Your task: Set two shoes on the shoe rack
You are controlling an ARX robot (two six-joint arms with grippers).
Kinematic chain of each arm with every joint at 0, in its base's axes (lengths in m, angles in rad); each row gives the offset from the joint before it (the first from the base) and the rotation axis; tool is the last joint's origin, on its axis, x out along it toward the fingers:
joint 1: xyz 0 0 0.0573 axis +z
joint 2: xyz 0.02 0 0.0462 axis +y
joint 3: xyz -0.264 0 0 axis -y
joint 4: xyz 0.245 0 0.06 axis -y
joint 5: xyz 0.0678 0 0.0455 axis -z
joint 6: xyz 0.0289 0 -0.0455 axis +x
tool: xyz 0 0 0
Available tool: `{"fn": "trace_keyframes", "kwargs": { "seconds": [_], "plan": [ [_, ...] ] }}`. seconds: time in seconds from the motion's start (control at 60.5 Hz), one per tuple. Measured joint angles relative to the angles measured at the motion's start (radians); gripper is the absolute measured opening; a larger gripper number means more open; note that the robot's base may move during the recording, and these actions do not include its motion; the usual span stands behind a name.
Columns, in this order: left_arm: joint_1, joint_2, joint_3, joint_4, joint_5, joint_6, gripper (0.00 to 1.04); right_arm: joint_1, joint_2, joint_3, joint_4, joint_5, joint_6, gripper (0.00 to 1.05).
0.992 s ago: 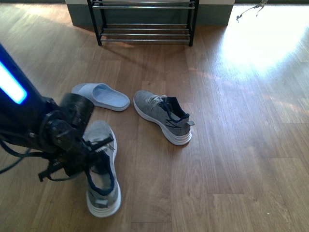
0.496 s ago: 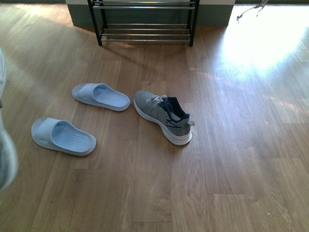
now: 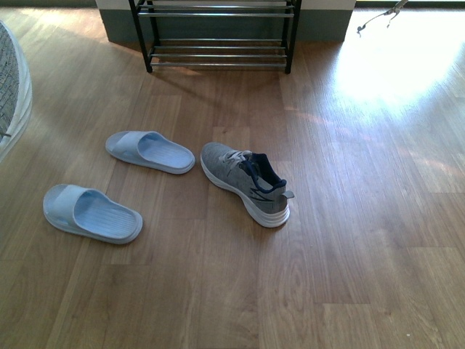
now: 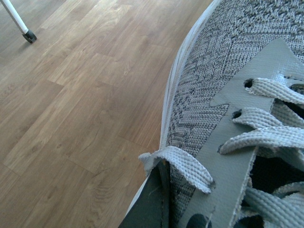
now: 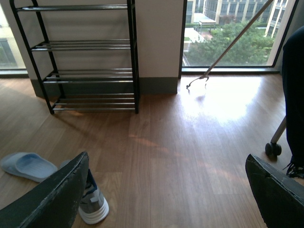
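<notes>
Sneaker (image 3: 10, 81) aloft — mate (image 3: 243, 182) on floor (image 3: 363, 233)

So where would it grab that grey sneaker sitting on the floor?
Probably the heel collar of the grey sneaker. It stands upright on its sole with the navy-lined opening facing up, so the open right tool could come straight down, one finger inside the opening and one outside the heel. The knit toe looks sloped and soft.

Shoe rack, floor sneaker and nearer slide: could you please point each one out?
shoe rack (image 3: 218, 52), front view, lower chrome shelf.
floor sneaker (image 3: 219, 161), front view, knit toe.
nearer slide (image 3: 67, 200), front view, strap.
</notes>
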Motion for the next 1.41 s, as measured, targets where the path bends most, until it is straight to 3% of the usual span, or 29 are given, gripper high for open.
{"fn": "trace_keyframes", "kwargs": {
  "seconds": [0.976,1.009,1.075,1.124,1.157,1.405],
  "plan": [
    [0.002,0.0,0.001,0.0,0.0,0.002,0.02,0.0,0.001,0.0,0.0,-0.004,0.0,0.96],
    [0.004,0.0,0.0,0.0,-0.001,0.002,0.02,-0.012,0.009,0.003,-0.006,-0.047,0.002,0.96],
    [0.004,0.0,0.0,0.0,-0.008,0.002,0.02,-0.085,0.078,0.01,-0.008,-0.278,0.014,0.96],
    [0.004,0.0,0.001,0.0,-0.013,0.002,0.02,-0.097,0.192,0.011,0.039,-0.389,0.008,0.96],
    [0.004,0.0,0.001,0.0,-0.011,0.002,0.02,-0.081,0.27,0.012,0.084,-0.404,-0.007,0.96],
    [0.002,0.0,0.0,0.0,0.001,0.002,0.02,-0.031,1.104,0.169,0.607,-0.344,-0.212,0.96]
  ]
}}
